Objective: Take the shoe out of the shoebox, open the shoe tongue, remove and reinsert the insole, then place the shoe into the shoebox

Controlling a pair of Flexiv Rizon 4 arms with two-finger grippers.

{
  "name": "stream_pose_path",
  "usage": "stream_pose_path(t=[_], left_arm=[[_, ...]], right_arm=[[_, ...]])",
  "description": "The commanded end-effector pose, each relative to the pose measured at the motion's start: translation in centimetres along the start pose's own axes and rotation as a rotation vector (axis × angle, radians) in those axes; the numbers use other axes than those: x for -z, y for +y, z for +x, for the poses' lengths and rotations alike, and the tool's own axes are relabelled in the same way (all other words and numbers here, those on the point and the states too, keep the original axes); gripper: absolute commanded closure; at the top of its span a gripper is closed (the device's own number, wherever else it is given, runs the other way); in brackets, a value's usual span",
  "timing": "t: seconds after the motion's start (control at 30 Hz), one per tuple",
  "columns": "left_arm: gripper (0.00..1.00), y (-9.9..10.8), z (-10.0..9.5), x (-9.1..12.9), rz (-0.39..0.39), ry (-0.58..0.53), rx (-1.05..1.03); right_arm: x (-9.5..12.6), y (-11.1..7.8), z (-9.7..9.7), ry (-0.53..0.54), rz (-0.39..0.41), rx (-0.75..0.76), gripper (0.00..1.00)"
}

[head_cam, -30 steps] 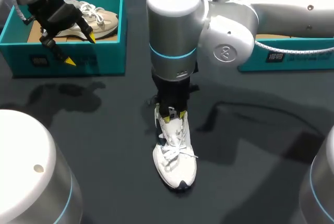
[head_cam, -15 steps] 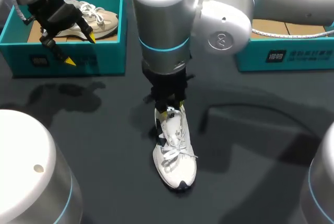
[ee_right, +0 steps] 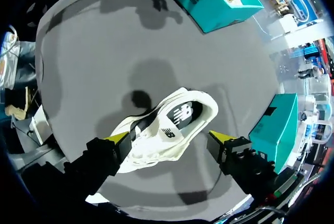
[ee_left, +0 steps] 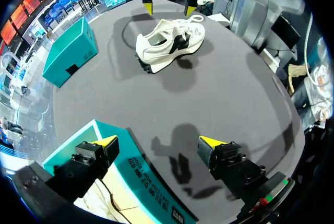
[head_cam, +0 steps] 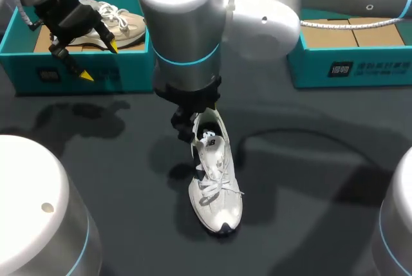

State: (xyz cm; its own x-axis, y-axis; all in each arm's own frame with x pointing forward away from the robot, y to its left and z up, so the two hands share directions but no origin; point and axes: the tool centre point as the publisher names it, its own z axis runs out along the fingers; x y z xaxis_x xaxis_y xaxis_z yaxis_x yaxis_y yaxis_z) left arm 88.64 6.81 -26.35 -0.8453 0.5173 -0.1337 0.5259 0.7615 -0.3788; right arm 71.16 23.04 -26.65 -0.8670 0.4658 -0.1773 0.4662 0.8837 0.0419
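Note:
A white lace-up shoe [head_cam: 215,189] lies on the dark table, toe toward me. Its tongue is pulled back and the printed insole [head_cam: 210,138] shows in the opening. My right gripper [head_cam: 192,127] hangs just over the heel. In the right wrist view the right gripper [ee_right: 170,138] is open, its yellow tips standing apart on either side of the shoe [ee_right: 159,130] without touching it. My left gripper [head_cam: 98,59] is open over the front wall of the left teal shoebox [head_cam: 77,80]. From the left wrist view, the left gripper [ee_left: 159,141] looks across at the shoe [ee_left: 167,44].
A beige shoe [head_cam: 119,22] lies inside the left shoebox. A second teal shoebox [head_cam: 351,67] with a cardboard insert stands at the back right, under my right arm. Dark bare table surrounds the white shoe.
My right gripper has opened, let go of the shoe's heel end and lifted. The right arm swung toward the left. The shoe's opening now shows the insole. The left arm has not moved.

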Motion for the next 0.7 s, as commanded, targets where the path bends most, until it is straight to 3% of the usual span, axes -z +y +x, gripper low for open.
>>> stream_pose_path(t=[0.03,0.23,0.43,0.7], left_arm=[[0.0,0.0,0.0,0.0,-0.002,0.001,0.0],[0.0,0.0,0.0,0.0,-0.002,0.001,0.0],[0.0,0.0,0.0,0.0,-0.002,0.001,0.0],[0.0,0.0,0.0,0.0,-0.002,0.001,0.0]], right_arm=[[-0.3,-0.8,-0.3,0.064,-0.145,0.375,0.0],[-0.3,-0.8,-0.3,0.064,-0.145,0.375,0.0],[1.1,0.1,-1.6,-0.017,-0.147,0.443,0.0],[-0.2,1.9,-3.4,-0.018,-0.141,0.47,0.0]])
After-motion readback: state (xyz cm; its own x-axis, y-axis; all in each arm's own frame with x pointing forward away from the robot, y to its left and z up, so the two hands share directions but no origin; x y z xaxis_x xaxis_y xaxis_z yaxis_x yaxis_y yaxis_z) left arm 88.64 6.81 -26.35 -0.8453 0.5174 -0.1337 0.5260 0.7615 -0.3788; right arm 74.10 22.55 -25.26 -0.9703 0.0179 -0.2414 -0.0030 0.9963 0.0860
